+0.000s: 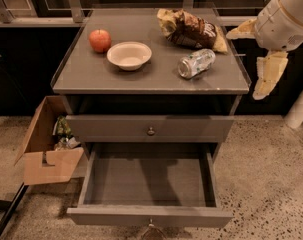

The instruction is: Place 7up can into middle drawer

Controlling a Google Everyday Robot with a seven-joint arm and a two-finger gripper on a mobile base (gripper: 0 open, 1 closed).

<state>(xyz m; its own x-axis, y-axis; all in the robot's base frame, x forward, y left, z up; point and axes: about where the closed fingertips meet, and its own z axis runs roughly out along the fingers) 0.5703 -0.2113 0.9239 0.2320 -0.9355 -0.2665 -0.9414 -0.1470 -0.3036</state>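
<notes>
The 7up can (196,63) lies on its side on the right part of the cabinet top, silvery with green print, its metal end facing front-left. The middle drawer (147,183) is pulled out below, wide, shallow and grey, with nothing in it. My gripper (244,64) hangs at the right edge of the cabinet top, to the right of the can and apart from it. Its two cream fingers (267,75) are spread wide, with nothing between them.
A red apple (100,40) and a white bowl (129,55) sit on the left of the top. A brown and yellow snack bag (188,29) lies behind the can. The upper drawer front with a brass knob (150,131) is closed. An open cardboard box (47,149) stands on the floor at left.
</notes>
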